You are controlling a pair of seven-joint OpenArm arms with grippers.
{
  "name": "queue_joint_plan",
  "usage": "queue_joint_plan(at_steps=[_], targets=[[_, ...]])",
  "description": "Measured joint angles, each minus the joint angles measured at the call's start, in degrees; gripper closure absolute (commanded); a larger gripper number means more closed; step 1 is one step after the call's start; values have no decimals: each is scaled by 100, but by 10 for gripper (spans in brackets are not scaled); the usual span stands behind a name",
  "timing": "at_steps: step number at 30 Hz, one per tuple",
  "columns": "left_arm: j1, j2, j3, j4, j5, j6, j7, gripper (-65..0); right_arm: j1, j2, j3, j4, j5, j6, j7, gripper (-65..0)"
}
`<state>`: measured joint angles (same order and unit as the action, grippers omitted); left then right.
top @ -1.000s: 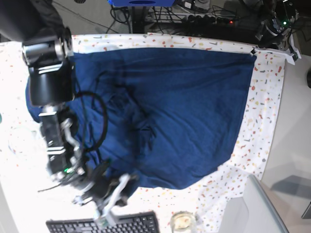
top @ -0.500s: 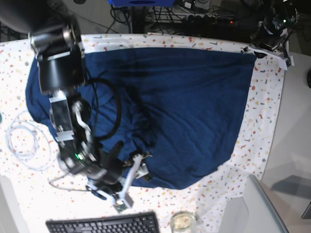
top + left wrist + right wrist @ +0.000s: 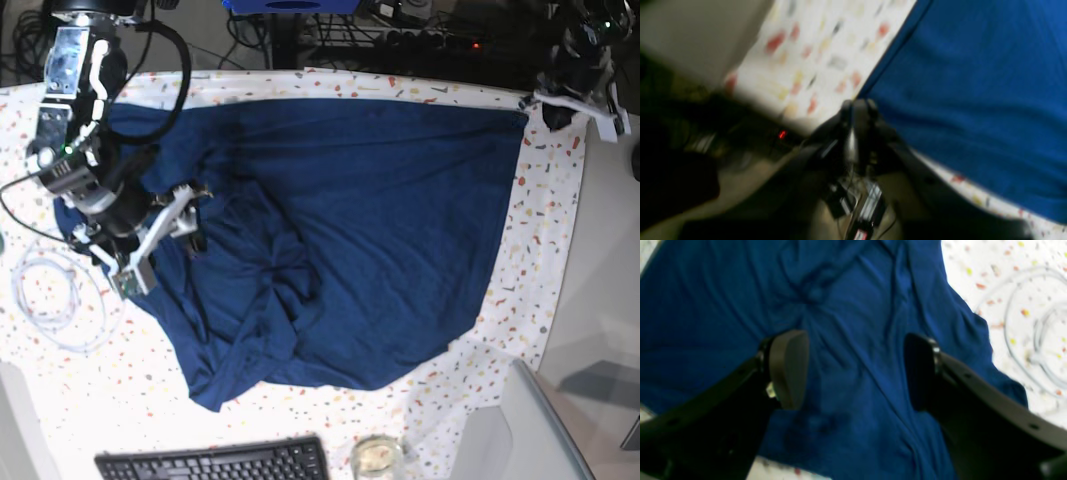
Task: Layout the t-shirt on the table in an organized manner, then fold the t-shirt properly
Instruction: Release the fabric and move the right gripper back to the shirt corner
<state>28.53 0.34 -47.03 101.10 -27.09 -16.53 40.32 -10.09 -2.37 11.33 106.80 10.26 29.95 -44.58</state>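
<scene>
One t-shirt (image 3: 370,230), one keyboard (image 3: 215,462), two pincers, one cable coil (image 3: 55,290).

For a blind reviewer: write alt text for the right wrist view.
The right hand hangs open over the rumpled t-shirt, its two dark fingers spread apart with nothing between them. At the right, the speckled table shows, with a coiled pale cable on it.

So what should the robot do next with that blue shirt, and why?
Probably lower the open right tool onto the rumpled folds of the t-shirt beneath it and pinch them. That side lies bunched and twisted on the table, while the far side already looks flat.
</scene>
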Motion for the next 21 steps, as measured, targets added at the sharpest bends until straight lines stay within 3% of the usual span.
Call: queue_joint_plan(at_steps=[2, 4, 13, 21], targets=[[-195, 13, -33, -101, -4, 0, -22, -318, -162, -68, 184, 0, 26, 352, -9, -405], [-341, 13, -35, -302, 20, 9, -15, -385, -254, -81, 326, -2, 24, 463, -15, -404], [-490, -33, -33, -1366, 17, 2, 7, -397, -365, -63, 992, -2, 26, 501, -7, -404], [-693, -66, -13, -1438, -2, 0, -22, -397, -376, -61, 1231, -2, 24, 501, -7, -404]])
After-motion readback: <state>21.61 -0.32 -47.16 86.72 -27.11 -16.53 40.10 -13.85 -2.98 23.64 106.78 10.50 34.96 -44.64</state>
